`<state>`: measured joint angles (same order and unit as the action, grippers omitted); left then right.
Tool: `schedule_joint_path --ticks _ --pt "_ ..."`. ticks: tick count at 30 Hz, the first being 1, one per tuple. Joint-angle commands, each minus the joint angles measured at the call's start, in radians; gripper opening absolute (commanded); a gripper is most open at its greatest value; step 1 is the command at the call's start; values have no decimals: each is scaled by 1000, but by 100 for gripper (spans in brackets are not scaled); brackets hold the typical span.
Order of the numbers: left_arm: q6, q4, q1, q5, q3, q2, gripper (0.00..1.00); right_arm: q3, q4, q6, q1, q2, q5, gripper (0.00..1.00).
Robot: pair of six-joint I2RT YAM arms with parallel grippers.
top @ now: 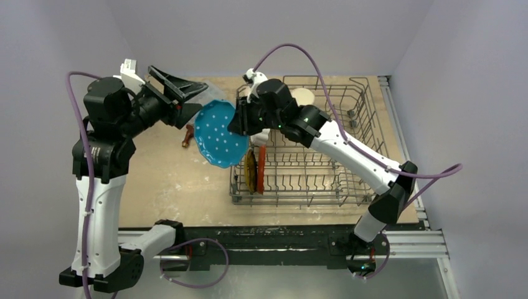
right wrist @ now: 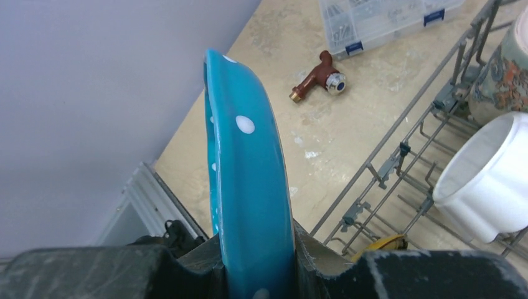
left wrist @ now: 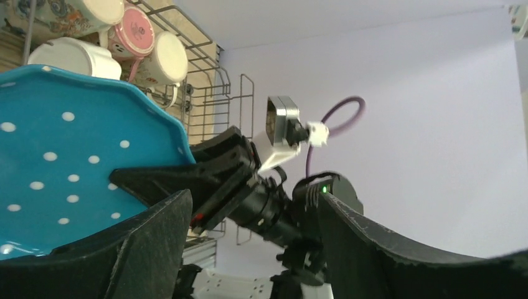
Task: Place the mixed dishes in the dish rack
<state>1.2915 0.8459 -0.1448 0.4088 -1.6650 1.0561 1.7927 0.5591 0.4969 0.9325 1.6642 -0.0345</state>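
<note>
**Inspector:** State of the end effectors?

**Examiner:** The right gripper (top: 238, 123) was clamped on the rim of the white-dotted blue plate (top: 219, 134). The rim was pinched between both fingers. The left gripper (top: 200, 96) stood wide open just beside the plate's opposite rim, holding nothing.

**Inspector:** Where was the plate?

**Examiner:** It was in the air, tilted, at the left side of the dish rack (top: 299, 200) and not yet between any tines.

**Inspector:** Why that grip?

**Examiner:** In my judgement, an edge grip lets the plate go down on edge between the tines. It would then stand like the orange plate (top: 261, 168) and the yellow-patterned plate (top: 250, 171) upright in the near-left corner. The open left gripper looked clear of the load.

**Inspector:** Any brands, labels or writing?

**Examiner:** None were legible. The pink mug (left wrist: 134, 34) carried a pattern only, and the clear box (right wrist: 386, 18) showed only blue latches.
</note>
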Motion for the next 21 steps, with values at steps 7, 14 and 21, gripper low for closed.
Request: schedule_joint_path --ticks 7,14,21 --pt "-383 207 11 -10 -132 41 73 -179 -331 308 -239 -165 -504 0" --pt "-361 216 2 97 49 38 72 -321 -525 448 -397 -238 -775 0" --pt "-271 111 -93 99 212 4 72 -359 -612 477 -433 -291 -850 0"
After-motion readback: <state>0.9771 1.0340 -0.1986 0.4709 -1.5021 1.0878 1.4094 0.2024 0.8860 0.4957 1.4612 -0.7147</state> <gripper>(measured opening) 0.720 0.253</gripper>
